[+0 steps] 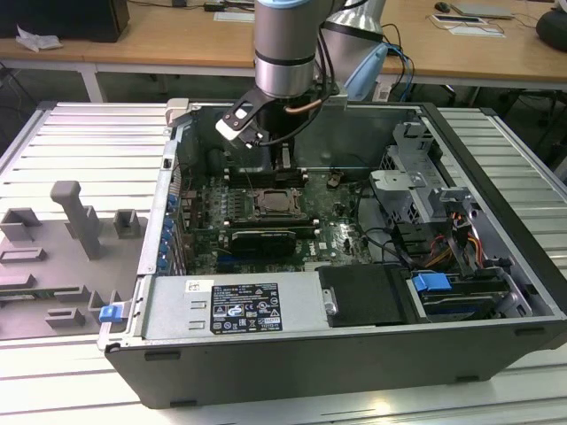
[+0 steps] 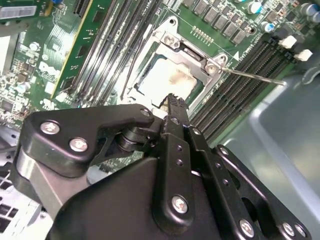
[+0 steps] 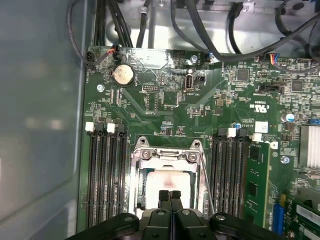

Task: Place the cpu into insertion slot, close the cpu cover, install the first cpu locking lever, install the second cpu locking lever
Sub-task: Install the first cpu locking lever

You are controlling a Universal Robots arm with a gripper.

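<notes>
- Slatted metal table [image 1: 80, 142] carries an open computer case [image 1: 496, 354]; wooden desks [image 1: 177, 40] stand at twelve o'clock in the exterior view.
- Gripper [image 3: 169, 194]: its fingers are pressed together with nothing between them. The tips are over the cpu [image 3: 165, 177]; whether they touch it cannot be told.
- Cpu lies in the slot [image 1: 277, 204], its pale top showing through the cover [image 3: 165, 156], which lies flat around it.
- Lever [image 2: 250, 75], a thin rod, angles off a socket corner over the memory slots [image 2: 240, 100].
- In the exterior view the arm [image 1: 283, 44] stands at the slot's twelve o'clock and the power supply [image 1: 230, 305] lies at its six o'clock. A grey fixture [image 1: 75, 212] sits at nine o'clock of the case.
</notes>
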